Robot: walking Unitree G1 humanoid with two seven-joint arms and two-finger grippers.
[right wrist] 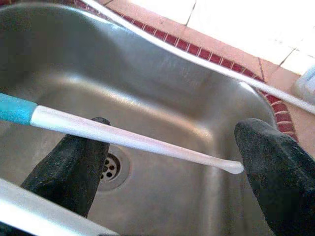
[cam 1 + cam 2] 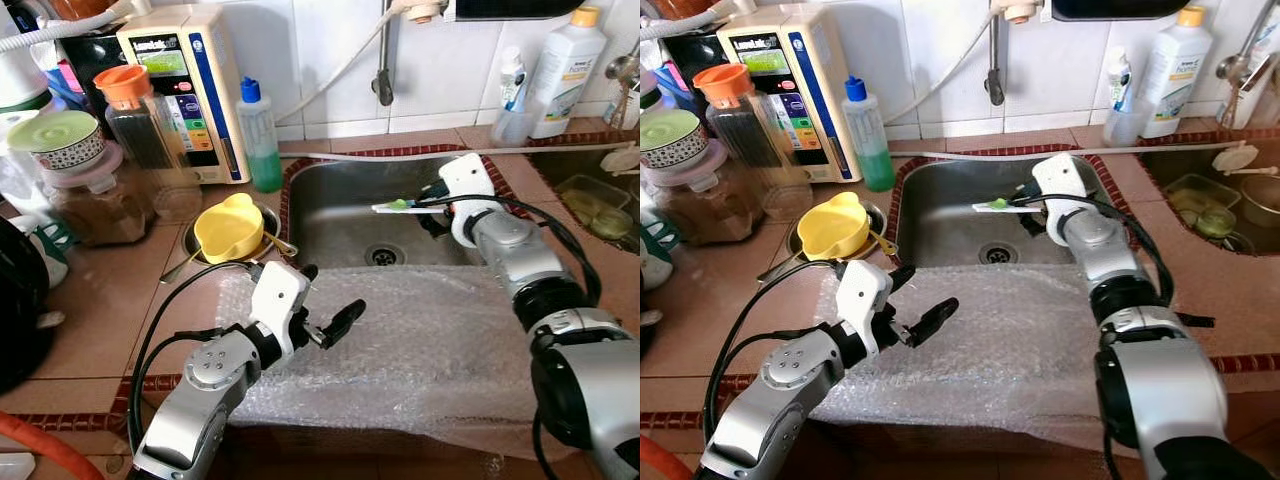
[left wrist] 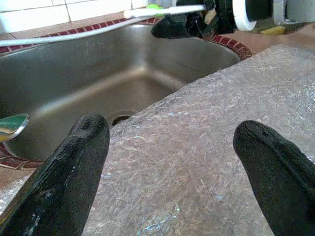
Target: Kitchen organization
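The right gripper (image 2: 432, 200) has a toothbrush (image 2: 400, 206) lying across its open fingers over the sink (image 2: 330, 215) (left gripper (image 2: 325, 300) gaping above the bubble wrap (image 2: 420, 340)), so carry it level toward the cup (image 2: 512, 125).

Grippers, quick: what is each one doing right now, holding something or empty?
Left gripper: open, empty, over the bubble wrap.
Right gripper: over the sink, open, with a toothbrush lying across its fingers.

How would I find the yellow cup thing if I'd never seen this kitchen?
Start at the steel sink in the tiled counter and look just to its left. There a yellow cup sits in a small metal bowl. It is the only bright yellow thing among the jars and bottles.
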